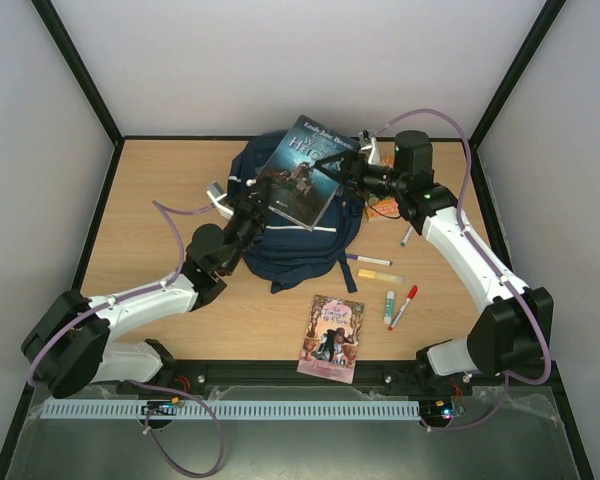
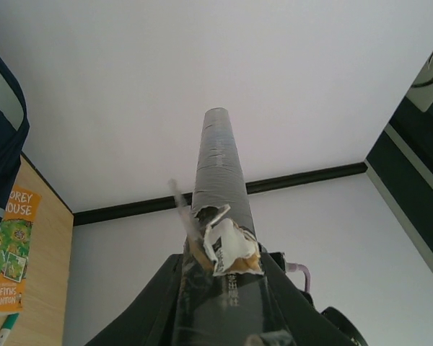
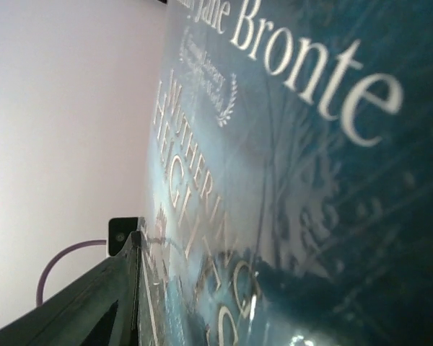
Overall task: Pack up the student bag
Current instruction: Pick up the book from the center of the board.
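The student bag (image 1: 298, 250) — navy, white-striped, slumped at the table's (image 1: 150, 200) far middle — lies half-covered by a teal book (image 1: 302, 170) whose edge sits between the right gripper's (image 1: 342, 165) jaws (grip unclear), the left gripper (image 1: 258, 207) at its rim — width unreadable — a red pen (image 1: 404, 306) and pink book (image 1: 330, 338) nearby.

Left arm (image 1: 145, 298), right arm (image 1: 468, 250): white links, black joints, lilac cables (image 1: 467, 160); left fingers black.

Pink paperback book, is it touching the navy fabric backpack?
Apart: top view shows bare wooden table between the pink paperback book and the navy fabric backpack.
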